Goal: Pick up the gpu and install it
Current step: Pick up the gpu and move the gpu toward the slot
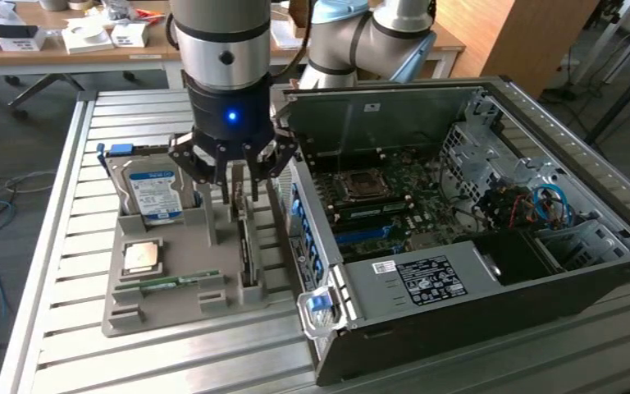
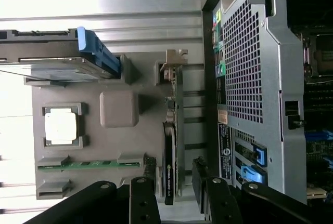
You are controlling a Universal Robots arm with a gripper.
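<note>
Locate the gpu [image 1: 247, 254] standing on its long edge in a slot of the grey parts tray [image 1: 162, 308], along the tray edge nearest the open computer case [image 1: 425, 345]. Note the gripper [image 1: 235, 193] poised above the card, partly open and holding nothing. In the wrist view, see the gripper [image 2: 174, 180] with one fingertip [image 2: 148, 169] to each side of the gpu [image 2: 171, 125] and a gap visible on both sides. Find the blue-labelled hard drive [image 1: 153, 193] upright in the tray corner away from the case, at the end nearer the arm's base. Find the processor [image 1: 142, 256] lying flat along the same tray edge, with the green memory stick [image 1: 173, 283] slotted just beyond it, toward the opposite end. Observe tray and case resting side by side on the slatted aluminium bench [image 1: 63, 246].
</note>
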